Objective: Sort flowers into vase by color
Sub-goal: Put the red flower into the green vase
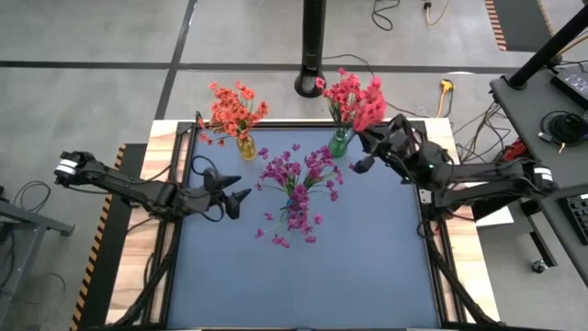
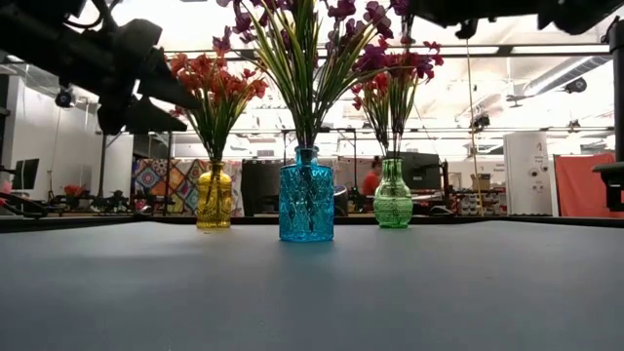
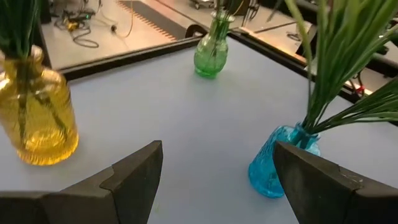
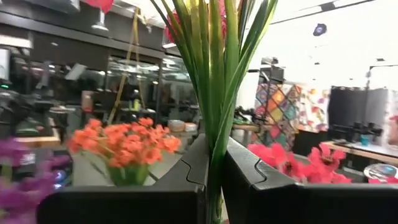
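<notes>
Three glass vases stand upright on the dark mat. A yellow vase (image 1: 246, 147) holds orange flowers (image 1: 234, 108). A blue vase (image 1: 299, 199) at mid-table holds purple-magenta flowers (image 1: 299, 175). A green vase (image 1: 340, 142) holds red-pink flowers (image 1: 354, 99). My left gripper (image 1: 237, 191) hovers open just left of the blue vase (image 3: 278, 168), touching nothing. My right gripper (image 1: 366, 152) is beside the green vase on its right, shut on another red-pink bunch's green stems. My right gripper (image 4: 214, 163) pinches a bundle of several thin green stems (image 4: 217, 134) of these red-pink flowers between its two fingers. It comes level from the table's right side, lying across the stems. The stems stand upright and rise above the fingers; their lower ends are still out of the green vase (image 2: 393, 200).
The vases form a loose row across the table's far half, with the blue one (image 2: 306, 195) nearest. Bare mat (image 1: 303, 285) fills the near half. A black pole base (image 1: 310, 85) stands beyond the far edge. Wooden table rims (image 1: 138, 276) flank the mat.
</notes>
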Tool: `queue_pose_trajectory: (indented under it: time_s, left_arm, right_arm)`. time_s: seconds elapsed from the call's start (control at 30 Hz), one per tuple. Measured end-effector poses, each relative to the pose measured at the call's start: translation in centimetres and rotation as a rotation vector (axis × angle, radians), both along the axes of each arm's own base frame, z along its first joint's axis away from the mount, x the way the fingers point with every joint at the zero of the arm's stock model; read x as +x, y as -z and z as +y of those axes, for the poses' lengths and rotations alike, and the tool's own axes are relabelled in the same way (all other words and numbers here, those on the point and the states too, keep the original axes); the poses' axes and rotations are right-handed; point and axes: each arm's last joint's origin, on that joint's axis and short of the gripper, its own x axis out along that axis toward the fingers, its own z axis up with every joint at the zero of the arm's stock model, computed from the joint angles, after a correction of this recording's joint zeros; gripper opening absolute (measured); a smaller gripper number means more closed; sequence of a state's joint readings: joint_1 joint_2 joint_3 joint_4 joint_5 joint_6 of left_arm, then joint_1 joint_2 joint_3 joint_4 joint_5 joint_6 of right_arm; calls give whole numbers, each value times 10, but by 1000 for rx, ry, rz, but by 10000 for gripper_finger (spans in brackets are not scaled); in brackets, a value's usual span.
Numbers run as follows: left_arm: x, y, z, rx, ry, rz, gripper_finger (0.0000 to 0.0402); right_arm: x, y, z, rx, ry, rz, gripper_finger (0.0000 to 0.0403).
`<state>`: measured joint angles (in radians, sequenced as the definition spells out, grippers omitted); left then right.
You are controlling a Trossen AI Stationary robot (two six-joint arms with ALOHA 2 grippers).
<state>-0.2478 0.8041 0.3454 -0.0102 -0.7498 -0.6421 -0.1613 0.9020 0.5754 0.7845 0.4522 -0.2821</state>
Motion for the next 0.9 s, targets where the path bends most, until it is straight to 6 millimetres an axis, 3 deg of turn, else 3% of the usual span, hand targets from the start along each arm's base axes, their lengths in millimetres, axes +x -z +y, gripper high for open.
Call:
queue_pose_trajectory:
  time_s: [0.43,0.9]
  left_arm:
    - [0,-2,1,67,-1,17,287]
    - [0,-1,1,77,0,26,287]
  right_arm:
    - [16,10,-26,-71,115,-5,18]
    - [28,21,-36,-135,142,37,18]
